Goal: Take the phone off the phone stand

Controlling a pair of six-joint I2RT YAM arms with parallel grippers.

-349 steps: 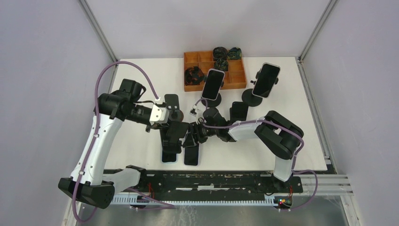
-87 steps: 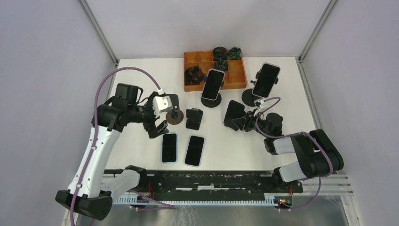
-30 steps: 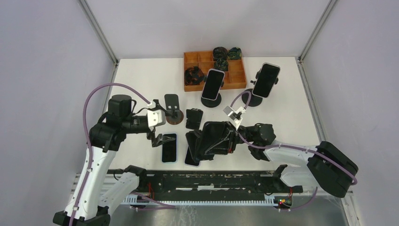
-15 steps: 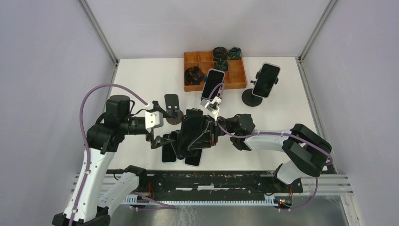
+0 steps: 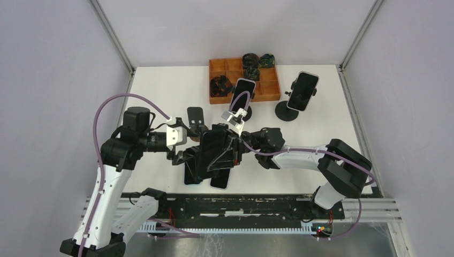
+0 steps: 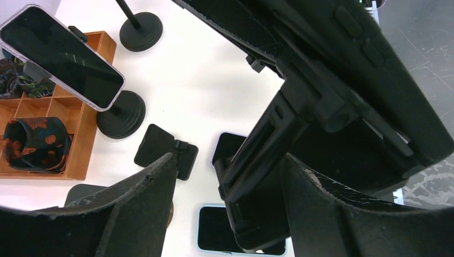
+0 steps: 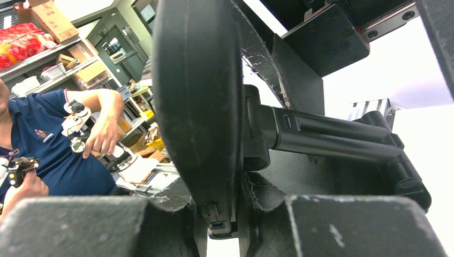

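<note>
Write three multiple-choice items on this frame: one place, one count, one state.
1. Where does the orange wooden compartment tray sit?
A) far side of the white table
B) near edge, by the arm bases
C) the table's left edge

2. How many black-screened phones are propped on stands standing on the table?
A) one
B) two
C) four

3. The right hand is:
A) open and empty
B) shut on the black folding phone stand
C) out of view

Answers:
1 A: in the top view the tray lies at the far edge.
2 B: one is in front of the tray, one to its right.
3 B: in the right wrist view the stand's base is clamped between the fingers.
</note>
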